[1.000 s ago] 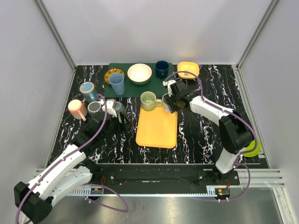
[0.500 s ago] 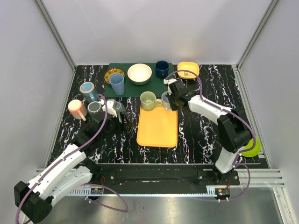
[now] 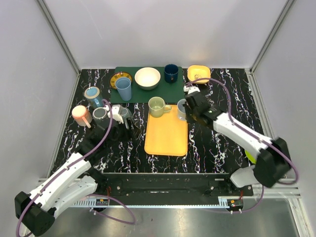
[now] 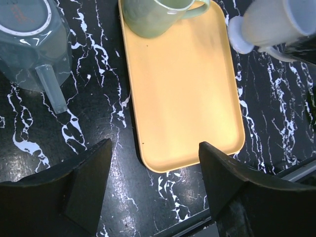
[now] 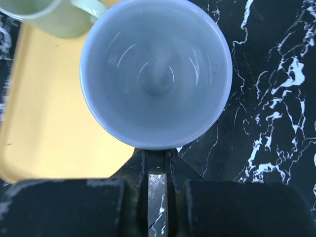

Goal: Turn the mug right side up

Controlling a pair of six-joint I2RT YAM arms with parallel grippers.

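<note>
From the top view, the mug (image 3: pixel 181 109) is seen with its mouth up, at the far right corner of the yellow tray (image 3: pixel 166 140). It is held by the right gripper (image 3: pixel 187 109). The green mug (image 3: pixel 156 106) is just beside it on the left, so it could be bumped if the mug is swung that way. Open table (image 3: pixel 212 143) is seen to the right and on the near side, and more room is given there. The left gripper (image 3: pixel 129 123) is seen left of the tray, well apart from the mug. In the left wrist view, the left jaws are seen wide apart with nothing between them. The mug (image 4: pixel 269 22) is seen by the tray's far right corner, and it is held up off the table. In the right wrist view, the inside of the mug (image 5: pixel 156 74) is looked straight into. The right jaws are squeezed on its handle. Part of the mug is over the tray's edge, so if it is put down there it could be caught on the rim and tipped over.
</note>
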